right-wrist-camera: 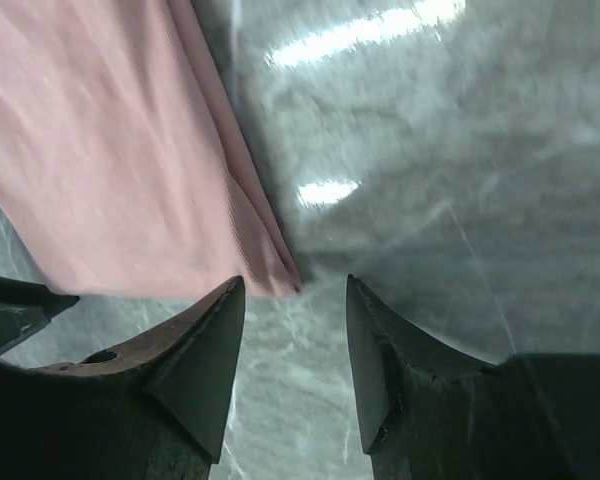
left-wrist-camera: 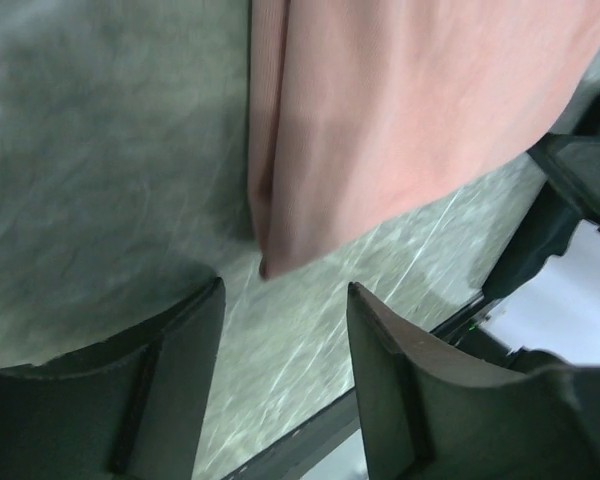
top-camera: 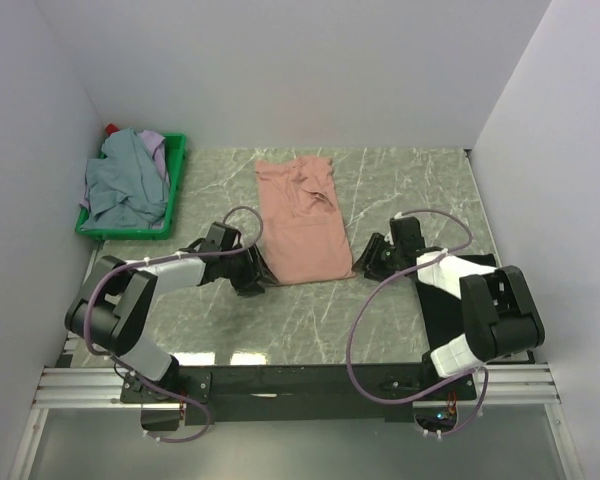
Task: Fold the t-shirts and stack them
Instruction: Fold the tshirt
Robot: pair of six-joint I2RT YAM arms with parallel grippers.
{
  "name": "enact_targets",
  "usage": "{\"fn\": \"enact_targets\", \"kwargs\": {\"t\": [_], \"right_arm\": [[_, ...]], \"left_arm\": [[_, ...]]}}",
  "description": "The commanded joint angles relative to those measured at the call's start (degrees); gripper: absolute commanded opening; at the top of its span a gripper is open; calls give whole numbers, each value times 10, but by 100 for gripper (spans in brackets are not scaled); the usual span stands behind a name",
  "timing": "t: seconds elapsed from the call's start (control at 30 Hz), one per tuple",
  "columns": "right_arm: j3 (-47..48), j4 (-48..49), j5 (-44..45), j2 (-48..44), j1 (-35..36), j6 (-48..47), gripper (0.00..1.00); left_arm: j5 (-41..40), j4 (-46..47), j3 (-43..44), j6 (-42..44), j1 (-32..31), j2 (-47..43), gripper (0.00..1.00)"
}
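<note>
Black shirt (top-camera: 443, 315): lay at the near right edge of the table (top-camera: 410, 190), partly under the right arm; it looked like a flat piece already set aside, the likely base of the stack.
Left gripper (left-wrist-camera: 285, 290): low over the table at the near left corner of the pink shirt (top-camera: 302, 225), fingers well apart and holding nothing; the cloth corner sat just ahead of the gap, not between the fingers.
Right gripper (right-wrist-camera: 295, 285): mirrored this at the near right corner, fingers apart and empty, the corner just beside its left fingertip.
Why both sat there: one gripper at each near corner suited working the folded edge with both arms at once, so the cloth would stay square.
Pink shirt: lay in the middle of the table as a long narrow strip running away from the arms, its side edges doubled over. The near end was smooth and the far end rumpled.
Step, as judged: the lengthwise fold and a first crosswise fold looked done, the last fold and stacking not yet.
Green crate (top-camera: 178, 185): stood at the far left corner, well apart from the strip, holding a crumpled grey-blue shirt (top-camera: 125, 185) and a lavender shirt (top-camera: 156, 150) behind it, both unfolded.
</note>
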Motion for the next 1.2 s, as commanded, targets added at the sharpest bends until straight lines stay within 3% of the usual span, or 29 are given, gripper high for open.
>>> {"fn": "enact_targets", "kwargs": {"t": [0.0, 0.17, 0.4, 0.47, 0.5, 0.6, 0.9, 1.17], "right_arm": [[20, 20, 16, 37, 3, -9, 52], [28, 32, 18, 58, 15, 2, 49], [26, 41, 1, 74, 35, 13, 38], [17, 42, -5, 67, 38, 15, 29], [13, 40, -11, 58, 38, 15, 18], [-11, 24, -12, 19, 39, 11, 0], [-139, -61, -38, -191, 57, 16, 0], [-222, -136, 3, -367, 181, 112, 0]], "left_arm": [[-23, 47, 4, -19, -3, 30, 58], [-73, 37, 23, -21, -12, 55, 50], [-94, 14, 47, -17, -25, 58, 15], [-93, 10, 43, -15, -25, 49, 4], [-87, -2, 41, -14, -26, 40, 1], [-79, -24, 25, -12, -29, 6, 1], [-75, -126, -79, -23, -73, -176, 1], [-71, -140, -157, -86, -154, -262, 1]]}}
